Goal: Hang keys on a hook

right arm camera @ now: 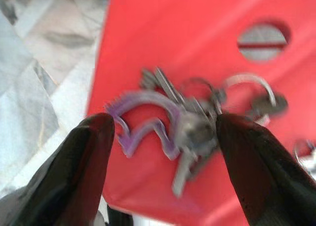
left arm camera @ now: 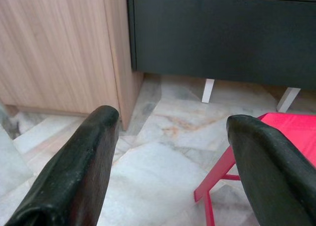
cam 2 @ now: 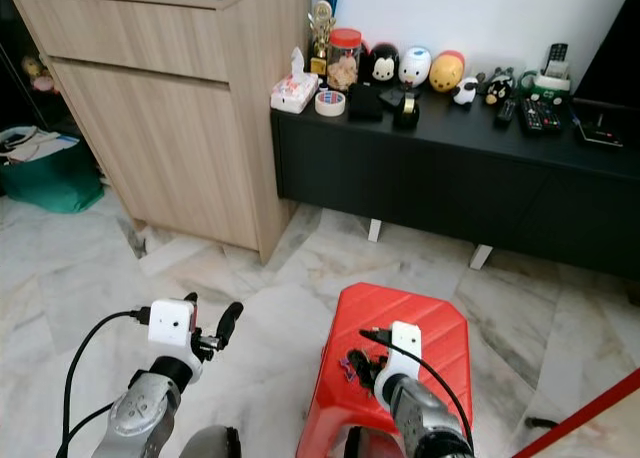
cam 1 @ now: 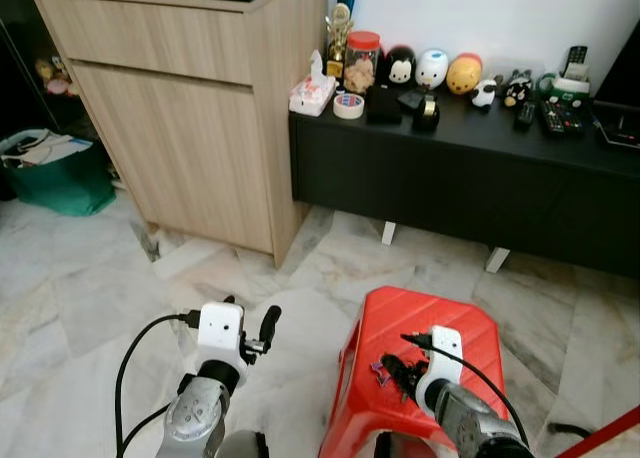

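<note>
One bunch of keys [right arm camera: 185,120] lying near the left edge of one red stool [cam 1: 425,318], between the spread fingers [right arm camera: 81,162] of the right gripper [right arm camera: 163,132]. Left gripper [left arm camera: 168,157] parted over open marble floor [cam 1: 90,308].

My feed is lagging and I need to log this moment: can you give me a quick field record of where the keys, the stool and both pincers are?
keys: bunch with a purple carabiner, lying on the stool top
stool: red plastic, on marble floor before the black cabinet
right pincer: open, fingers either side of the keys, not closed on them
left pincer: open, above the floor, left of the stool
hook: none made out
</note>
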`<state>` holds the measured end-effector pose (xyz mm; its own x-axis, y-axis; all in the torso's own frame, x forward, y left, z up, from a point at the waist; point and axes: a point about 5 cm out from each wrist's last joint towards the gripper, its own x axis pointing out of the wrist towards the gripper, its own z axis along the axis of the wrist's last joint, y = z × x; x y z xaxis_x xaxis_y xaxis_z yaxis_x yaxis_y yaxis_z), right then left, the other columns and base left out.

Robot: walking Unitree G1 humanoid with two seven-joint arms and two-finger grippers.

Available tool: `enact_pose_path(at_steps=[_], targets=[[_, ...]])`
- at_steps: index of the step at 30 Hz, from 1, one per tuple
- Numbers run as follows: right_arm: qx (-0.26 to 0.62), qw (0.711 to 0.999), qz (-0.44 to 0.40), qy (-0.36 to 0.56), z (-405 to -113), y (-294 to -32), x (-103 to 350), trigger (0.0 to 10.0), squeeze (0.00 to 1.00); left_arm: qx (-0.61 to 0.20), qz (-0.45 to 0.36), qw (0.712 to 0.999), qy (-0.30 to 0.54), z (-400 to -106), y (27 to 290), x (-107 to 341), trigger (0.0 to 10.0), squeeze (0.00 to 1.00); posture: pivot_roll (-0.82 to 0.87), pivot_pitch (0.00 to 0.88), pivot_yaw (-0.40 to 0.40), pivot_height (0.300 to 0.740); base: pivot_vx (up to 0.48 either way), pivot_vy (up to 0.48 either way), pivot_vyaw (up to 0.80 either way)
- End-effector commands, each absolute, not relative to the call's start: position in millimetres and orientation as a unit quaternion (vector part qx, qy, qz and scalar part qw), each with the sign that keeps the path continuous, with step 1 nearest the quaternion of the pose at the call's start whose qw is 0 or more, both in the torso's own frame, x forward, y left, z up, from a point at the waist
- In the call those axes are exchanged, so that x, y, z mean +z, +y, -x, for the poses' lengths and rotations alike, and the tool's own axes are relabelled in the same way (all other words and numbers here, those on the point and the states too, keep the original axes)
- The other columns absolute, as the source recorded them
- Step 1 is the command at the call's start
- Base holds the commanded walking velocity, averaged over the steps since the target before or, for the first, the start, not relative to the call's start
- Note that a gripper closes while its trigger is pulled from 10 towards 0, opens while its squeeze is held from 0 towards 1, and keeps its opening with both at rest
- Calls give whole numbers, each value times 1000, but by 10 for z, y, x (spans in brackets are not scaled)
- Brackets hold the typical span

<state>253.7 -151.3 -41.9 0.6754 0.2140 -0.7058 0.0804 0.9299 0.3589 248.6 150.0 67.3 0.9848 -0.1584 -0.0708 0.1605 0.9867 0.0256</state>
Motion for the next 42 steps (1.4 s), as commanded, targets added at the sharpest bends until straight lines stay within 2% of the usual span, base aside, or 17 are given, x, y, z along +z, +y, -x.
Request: enact_pose_path(at_steps=[1, 3, 6, 9, 11, 14, 17, 18, 19, 21, 27, 32, 39, 42], targets=[[24, 901, -192, 388, -2581, -1587, -365, 10000, 0, -82, -20, 996, 34, -2492, 1481, 692, 10000, 0, 44, 45, -64, 632, 0, 0, 0], [33, 904, -188, 382, -2585, -1586, -341, 10000, 0, -81, -20, 996, 33, -2506, 1482, 696, 10000, 0, 46, 43, -66, 632, 0, 0, 0], [67, 928, -126, 344, -2600, -1599, -257, 10000, 0, -79, -21, 996, 31, -2520, 1495, 706, 10000, 0, 41, 42, -67, 632, 0, 0, 0], [79, 932, -101, 340, -2604, -1606, -236, 10000, 0, -77, -21, 996, 31, -2524, 1500, 704, 10000, 0, 34, 43, -66, 632, 0, 0, 0], [88, 929, -60, 355, -2594, -1625, -263, 10000, 0, -78, -20, 996, 32, -2523, 1483, 694, 10000, 0, 30, 42, -67, 632, 0, 0, 0], [133, 921, 69, 358, -2566, -1640, -291, 10000, 0, -79, -19, 996, 32, -2522, 1462, 691, 10000, 0, 32, 41, -68, 632, 0, 0, 0], [158, 916, 105, 352, -2550, -1633, -288, 10000, 0, -79, -18, 996, 32, -2521, 1454, 693, 10000, 0, 35, 43, -70, 632, 0, 0, 0], [171, 912, 131, 350, -2543, -1636, -286, 10000, 0, -79, -18, 996, 32, -2521, 1454, 695, 10000, 0, 37, 45, -71, 632, 0, 0, 0], [198, 894, 200, 348, -2528, -1664, -294, 10000, 0, -78, -18, 996, 32, -2518, 1465, 698, 10000, 0, 36, 47, -71, 632, 0, 0, 0], [202, 885, 221, 355, -2528, -1711, -307, 10000, 0, -76, -19, 996, 32, -2512, 1478, 696, 10000, 0, 34, 48, -72, 632, 0, 0, 0], [198, 875, 237, 372, -2599, -1827, -301, 10000, 0, -74, -22, 996, 35, -2489, 1493, 687, 10000, 0, 40, 54, -73, 632, 0, 0, 0], [184, 878, 235, 375, -2638, -1837, -290, 10000, 0, -74, -22, 996, 35, -2471, 1493, 688, 10000, 0, 46, 62, -70, 632, 0, 0, 0], [195, 888, 209, 362, -2673, -1728, -287, 10000, 0, -78, -30, 996, 39, -2426, 1495, 690, 10000, 0, 60, 84, -65, 632, 0, 0, 0], [210, 881, 223, 361, -2657, -1693, -303, 10000, 0, -78, -32, 996, 39, -2394, 1509, 696, 10000, 0, 63, 98, -63, 632, 0, 0, 0]])
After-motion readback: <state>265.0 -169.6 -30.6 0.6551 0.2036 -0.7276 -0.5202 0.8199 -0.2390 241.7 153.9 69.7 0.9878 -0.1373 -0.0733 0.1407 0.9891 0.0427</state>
